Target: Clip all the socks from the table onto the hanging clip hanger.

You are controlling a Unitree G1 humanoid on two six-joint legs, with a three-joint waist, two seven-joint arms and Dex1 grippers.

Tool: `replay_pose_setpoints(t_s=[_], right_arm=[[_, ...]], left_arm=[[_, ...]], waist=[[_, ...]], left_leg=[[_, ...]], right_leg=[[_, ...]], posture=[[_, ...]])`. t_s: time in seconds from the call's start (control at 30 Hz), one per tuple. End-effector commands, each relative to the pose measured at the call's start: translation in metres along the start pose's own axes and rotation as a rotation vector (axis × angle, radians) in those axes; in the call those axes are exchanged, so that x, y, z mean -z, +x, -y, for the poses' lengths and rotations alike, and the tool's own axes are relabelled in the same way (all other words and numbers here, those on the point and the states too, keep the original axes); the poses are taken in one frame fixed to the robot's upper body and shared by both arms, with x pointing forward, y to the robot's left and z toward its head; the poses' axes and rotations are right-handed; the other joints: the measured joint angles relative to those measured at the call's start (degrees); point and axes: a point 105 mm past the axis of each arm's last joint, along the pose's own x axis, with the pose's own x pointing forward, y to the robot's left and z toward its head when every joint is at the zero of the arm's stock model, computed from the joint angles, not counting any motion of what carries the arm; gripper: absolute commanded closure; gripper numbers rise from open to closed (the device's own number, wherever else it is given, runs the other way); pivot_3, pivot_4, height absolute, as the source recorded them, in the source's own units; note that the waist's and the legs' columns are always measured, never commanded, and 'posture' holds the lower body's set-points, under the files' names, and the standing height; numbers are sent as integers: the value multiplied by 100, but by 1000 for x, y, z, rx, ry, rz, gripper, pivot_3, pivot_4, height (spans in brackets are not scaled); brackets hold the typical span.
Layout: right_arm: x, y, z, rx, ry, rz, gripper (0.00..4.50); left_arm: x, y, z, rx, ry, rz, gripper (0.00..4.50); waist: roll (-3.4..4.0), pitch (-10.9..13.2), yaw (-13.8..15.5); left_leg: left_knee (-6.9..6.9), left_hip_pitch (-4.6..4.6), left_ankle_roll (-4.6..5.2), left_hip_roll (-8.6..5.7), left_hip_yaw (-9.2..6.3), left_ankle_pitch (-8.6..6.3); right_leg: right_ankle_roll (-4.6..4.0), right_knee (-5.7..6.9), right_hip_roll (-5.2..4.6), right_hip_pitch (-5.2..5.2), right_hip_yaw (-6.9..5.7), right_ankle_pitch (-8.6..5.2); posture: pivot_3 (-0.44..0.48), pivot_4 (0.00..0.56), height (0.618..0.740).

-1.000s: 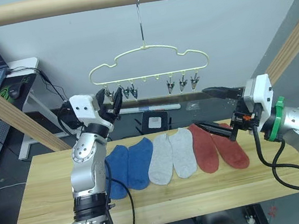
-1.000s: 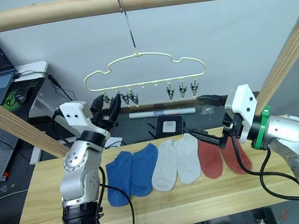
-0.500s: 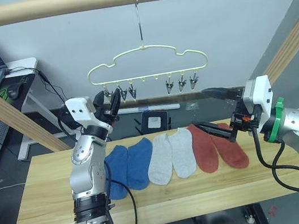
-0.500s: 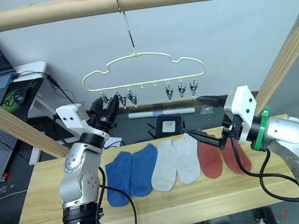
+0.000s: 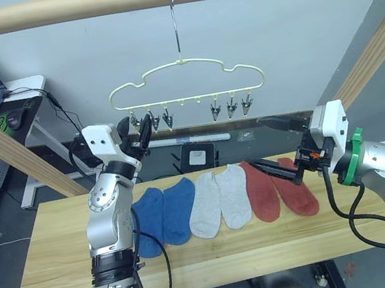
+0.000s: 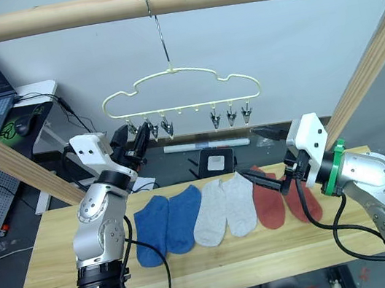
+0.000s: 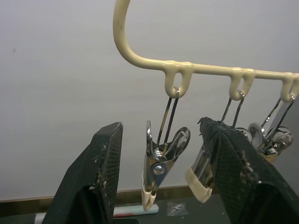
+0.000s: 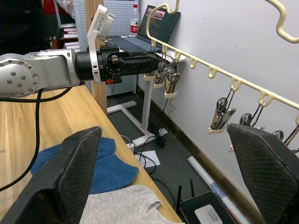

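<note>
Both arms are shiny silver metal with round joints. Small black screws sit in a ring on the side of the left arm, and a black band goes round it lower down. The right arm has a bright green ring just behind its white box. Each arm has a white box just behind its tool. Black cables loop along both arms. The left tool and right tool each have two black fingers with a rough, criss-cross skin.
</note>
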Motion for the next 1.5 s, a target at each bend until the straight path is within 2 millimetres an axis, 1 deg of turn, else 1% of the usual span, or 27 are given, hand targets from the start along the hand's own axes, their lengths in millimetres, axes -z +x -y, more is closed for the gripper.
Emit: replay_pose_setpoints(t_s=[0.03,0.4,0.47,0.53,0.67,0.73,0.77,1.03,1.17,1.4,1.5], right_arm=[[-10,-1,-2,2,-42,32,0],[-8,-1,-2,0,-42,30,0],[-8,0,-2,-1,-43,31,0],[-8,0,-2,-1,-43,32,0],[-8,0,-3,-3,-41,32,0],[-7,0,-4,-4,-41,31,0],[-7,0,-4,-4,-41,31,0],[-5,1,-6,-2,-43,25,0],[-1,0,-6,4,-41,15,0],[6,1,-10,14,-27,-13,0],[11,2,-11,22,-19,-30,0]], left_arm=[[-16,1,5,16,40,48,1704],[-19,3,9,38,44,5,1704],[-17,2,7,33,54,-11,2059],[-16,2,6,27,65,-21,2515],[-17,2,6,32,79,-20,3725],[-19,3,6,33,91,-17,4111],[-19,3,6,33,97,-16,4216],[-21,1,10,82,114,-28,4254],[-28,0,15,147,90,-40,4254],[-44,-4,14,232,35,-66,4254],[-44,-8,17,282,-1,-96,4254]], waist=[[0,0,0],[0,1,1],[-1,1,1],[0,2,1],[0,3,2],[0,3,2],[0,3,2],[1,4,2],[4,12,1],[2,77,0],[2,86,1]], left_leg=[[0,0,0,0,0,0],[0,0,0,0,-1,0],[-1,-1,0,0,-2,0],[-1,-1,0,0,-2,0],[-2,-2,0,0,-4,0],[-2,-2,0,0,-6,0],[-2,-2,0,0,-7,0],[-3,-2,0,1,-10,0],[-2,-4,0,2,-11,0],[-2,-4,-1,2,-18,0],[-2,-11,-1,2,-19,0]], right_leg=[[0,0,0,0,0,0],[1,0,0,-1,0,-1],[1,0,0,-1,0,-1],[1,-1,0,-1,0,-1],[1,-2,0,-2,0,-1],[1,-2,0,-2,1,-1],[1,-2,0,-2,0,-1],[1,-2,-1,-3,-1,-1],[1,-3,-1,-4,1,-1],[2,-1,-1,-6,-1,-2],[4,-1,-2,-13,0,-2]], posture=[[-144,251,740],[-135,249,740],[-134,249,740],[-133,249,740],[-132,250,740],[-132,250,740],[-131,250,740],[-131,248,740],[-132,252,740],[-138,259,740],[-140,257,740]])
